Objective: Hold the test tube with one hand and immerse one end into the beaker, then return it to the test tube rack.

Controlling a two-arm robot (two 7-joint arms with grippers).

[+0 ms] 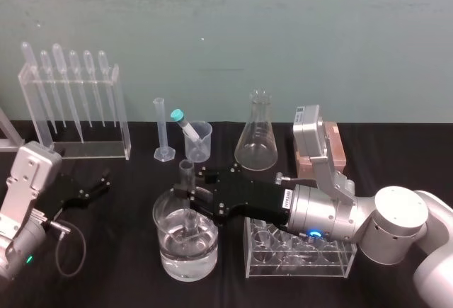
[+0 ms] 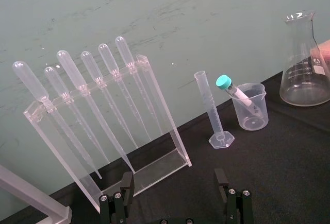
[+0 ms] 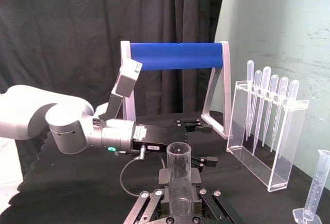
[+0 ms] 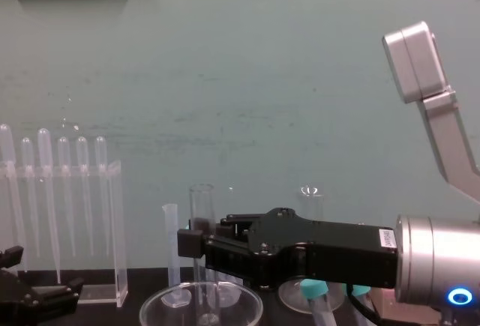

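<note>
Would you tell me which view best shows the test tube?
The head view: the test tube stands upright in the right gripper, lower end inside the beaker. The chest view shows it side-on; the right wrist view, its open rim.

Clear glossy glass test tube [image 1: 186, 175] and beaker [image 1: 167, 257]; matt black cloth [image 1: 120, 265] beneath.

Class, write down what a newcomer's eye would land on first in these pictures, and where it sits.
At front centre the right gripper is shut on the upright test tube, whose lower end stands in the part-filled beaker. At back left is a clear pipette stand, with the left gripper open before it.
</note>
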